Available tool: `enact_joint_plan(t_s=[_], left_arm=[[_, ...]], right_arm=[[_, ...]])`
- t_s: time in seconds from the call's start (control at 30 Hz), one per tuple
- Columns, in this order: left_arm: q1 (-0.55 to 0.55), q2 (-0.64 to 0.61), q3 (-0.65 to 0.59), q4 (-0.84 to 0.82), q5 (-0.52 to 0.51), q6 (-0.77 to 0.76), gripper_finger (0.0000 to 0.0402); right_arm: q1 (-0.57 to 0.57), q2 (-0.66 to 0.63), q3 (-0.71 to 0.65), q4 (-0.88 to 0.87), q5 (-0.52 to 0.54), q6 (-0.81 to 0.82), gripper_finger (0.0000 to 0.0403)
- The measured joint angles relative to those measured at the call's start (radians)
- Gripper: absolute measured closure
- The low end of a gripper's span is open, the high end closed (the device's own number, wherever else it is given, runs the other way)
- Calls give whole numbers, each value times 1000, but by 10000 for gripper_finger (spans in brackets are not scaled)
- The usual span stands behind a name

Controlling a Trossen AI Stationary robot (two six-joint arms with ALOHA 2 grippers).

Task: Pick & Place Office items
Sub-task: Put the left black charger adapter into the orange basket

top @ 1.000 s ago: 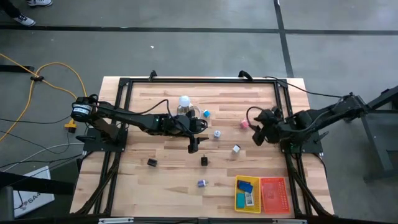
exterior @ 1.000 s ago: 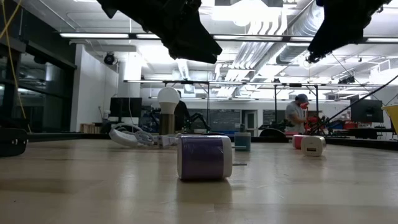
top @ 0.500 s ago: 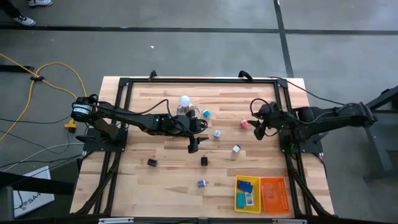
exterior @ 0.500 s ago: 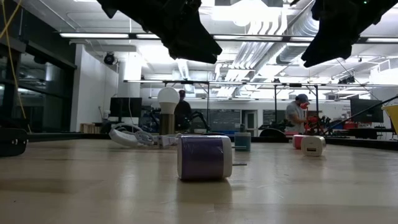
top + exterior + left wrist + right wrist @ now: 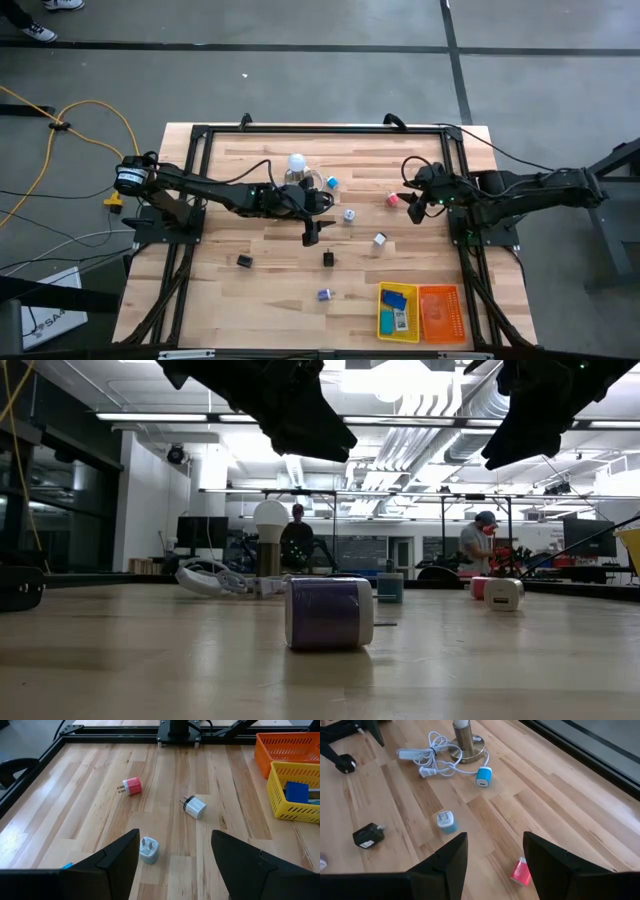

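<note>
The wooden table spreads under me; my left gripper hangs over its middle, jaws wide and empty, a pale plug on the boards just below; my right gripper hovers near the right edge, jaws apart and empty, the pink plug just beneath; the yellow tray holds a blue block; a black plug lies well apart.
</note>
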Motion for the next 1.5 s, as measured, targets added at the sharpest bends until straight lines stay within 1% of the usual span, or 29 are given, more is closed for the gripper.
enact_joint_plan(t_s=[0.2,1.23,1.43,1.5], left_arm=[[0,0,0,0,0,0,163],[0,0,0,0,0,-2,163],[3,0,0,1,-1,-101,163],[8,0,0,-9,-3,-107,163]], right_arm=[[0,0,0,2,0,-50,224],[0,0,0,2,-1,-48,224],[1,1,0,2,-1,-48,224],[1,1,0,2,-1,-48,224]])
